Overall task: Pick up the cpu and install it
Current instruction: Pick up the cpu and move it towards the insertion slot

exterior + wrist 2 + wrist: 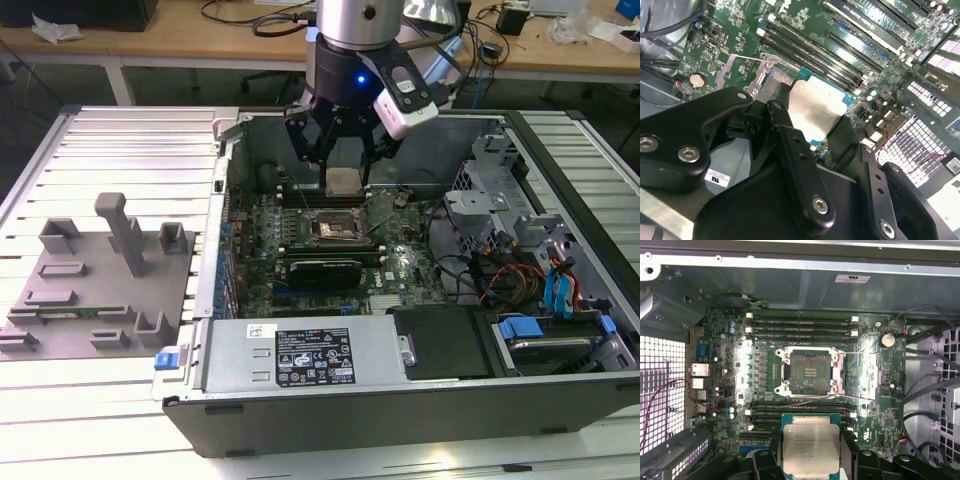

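One check: where's the cpu (810, 449)?
– Gripper (343, 183) jaws clamped on its two side edges. It hangs above the memory slots (800, 407), just beside the open socket (809, 371), not over it.
– Advice?
– I'd keep it flat, square to the socket frame, notches matched. Watch the thin lever wires (860, 354) and the slots flanking the socket; contacts likely bend easily.

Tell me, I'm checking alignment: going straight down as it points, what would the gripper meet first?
Probably the memory slots beside the socket, not the socket itself: the gripper, shut on the cpu, hangs off to one side of it. Depth is unclear.
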